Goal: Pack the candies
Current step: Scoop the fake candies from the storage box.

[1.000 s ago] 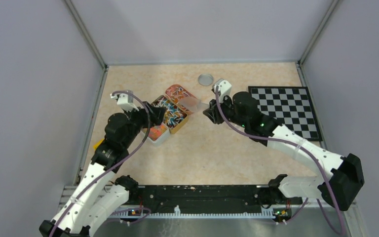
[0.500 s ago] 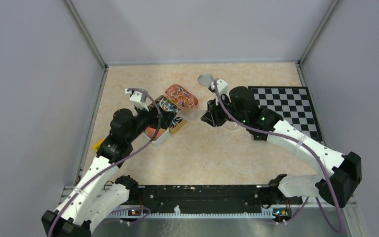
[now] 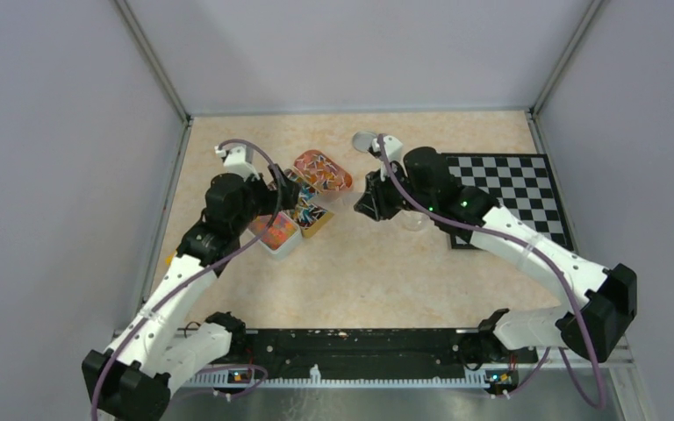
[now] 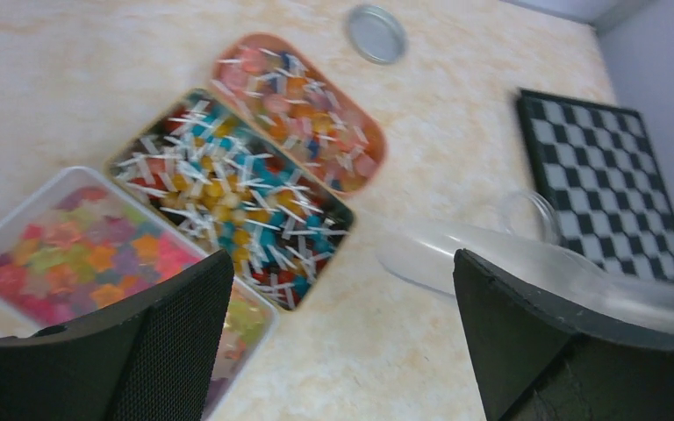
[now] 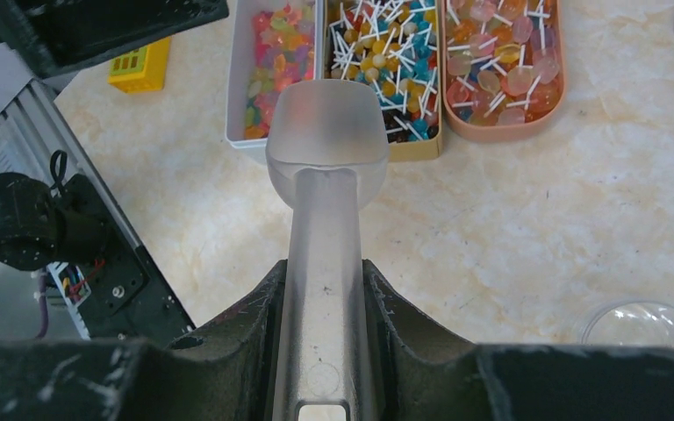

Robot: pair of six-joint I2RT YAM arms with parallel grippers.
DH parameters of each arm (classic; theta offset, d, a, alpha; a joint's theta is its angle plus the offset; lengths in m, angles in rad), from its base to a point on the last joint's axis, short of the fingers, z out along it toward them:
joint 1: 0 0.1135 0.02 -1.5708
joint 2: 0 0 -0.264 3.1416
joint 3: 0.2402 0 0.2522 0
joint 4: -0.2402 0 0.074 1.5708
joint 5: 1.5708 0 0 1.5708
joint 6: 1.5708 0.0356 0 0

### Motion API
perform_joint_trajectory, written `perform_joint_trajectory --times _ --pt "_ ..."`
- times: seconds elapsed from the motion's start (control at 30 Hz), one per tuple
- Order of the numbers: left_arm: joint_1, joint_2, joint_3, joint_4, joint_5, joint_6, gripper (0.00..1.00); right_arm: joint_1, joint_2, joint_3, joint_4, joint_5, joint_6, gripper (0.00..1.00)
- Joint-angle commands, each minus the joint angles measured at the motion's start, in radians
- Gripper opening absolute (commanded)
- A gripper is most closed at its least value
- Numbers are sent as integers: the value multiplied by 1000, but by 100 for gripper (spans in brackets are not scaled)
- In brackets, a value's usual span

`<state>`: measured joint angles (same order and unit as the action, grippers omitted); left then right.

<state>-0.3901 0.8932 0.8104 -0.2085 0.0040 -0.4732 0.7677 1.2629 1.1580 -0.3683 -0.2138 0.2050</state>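
Partly, the scoop point(image 5: 325, 132) in the right hand point(image 5: 325, 303) hides the middle tray point(image 5: 408, 53).

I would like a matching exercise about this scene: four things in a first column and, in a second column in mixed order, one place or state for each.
Things
1. scoop
2. round lid
3. oval orange tray
4. left tool

Places or states
A. open, holding nothing
B. full of lollipops
C. gripped by the right tool
D. flat on the table, past the oval orange tray

Pairs: 1-C, 2-D, 3-B, 4-A
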Motion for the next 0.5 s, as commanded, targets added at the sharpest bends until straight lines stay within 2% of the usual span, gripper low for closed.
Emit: perform_joint_trajectory --times 0.0,0.1,0.3,0.47 --pt "163 89 91 -43 -107 -47 99 -7 41 103 15 52 5 0" --pt "287 200 163 -32 -12 -52 99 -7 78 138 13 72 -7 0" --pt "432 451 392 -69 84 83 97 10 174 228 -41 75 -58 0" --pt "529 596 395 79 303 -10 87 31 239 276 -68 92 -107 0"
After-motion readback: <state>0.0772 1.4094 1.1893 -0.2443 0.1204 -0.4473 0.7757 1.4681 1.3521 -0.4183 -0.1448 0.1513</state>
